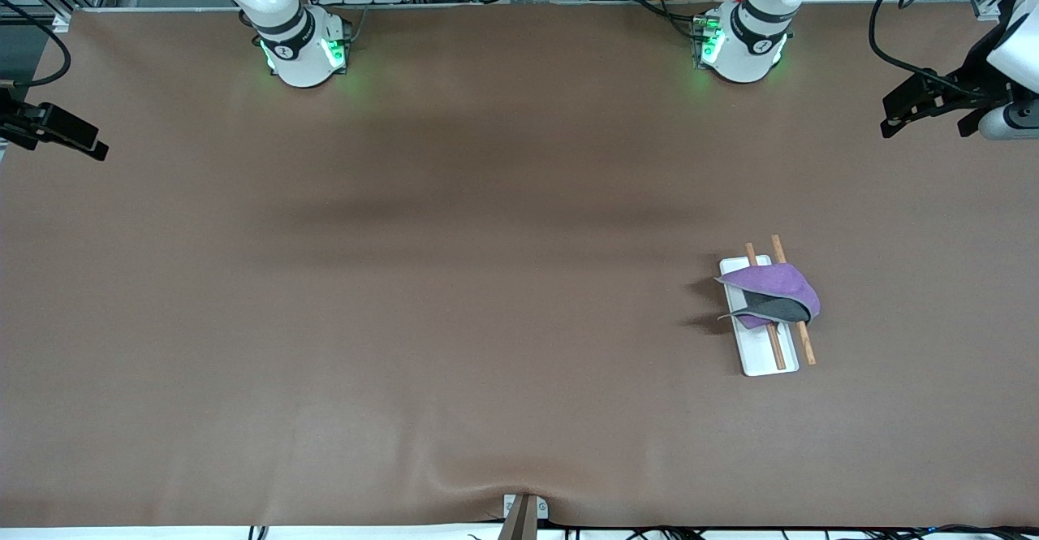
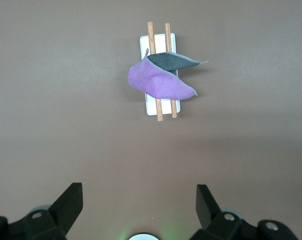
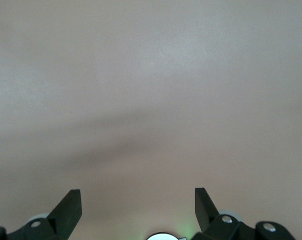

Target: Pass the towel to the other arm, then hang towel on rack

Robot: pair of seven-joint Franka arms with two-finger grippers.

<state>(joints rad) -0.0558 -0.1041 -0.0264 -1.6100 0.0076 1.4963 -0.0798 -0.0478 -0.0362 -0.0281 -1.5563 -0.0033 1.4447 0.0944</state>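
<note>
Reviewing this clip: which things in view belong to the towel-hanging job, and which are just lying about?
Part of the job:
- towel, draped over the rack's rods
- rack, toward the left arm's end of the table
- left gripper, jaws open, up off the table, waiting
- right gripper, jaws open over bare table, waiting

Just there:
- table
- small bracket at the table edge nearest the front camera

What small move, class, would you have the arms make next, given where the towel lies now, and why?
Probably none beyond holding both arms back. The towel already drapes over both rods of the rack, folded so its grey underside shows. The left gripper is open, up and off at its end of the table; the right gripper is open over bare table. Neither touches the towel.
</note>
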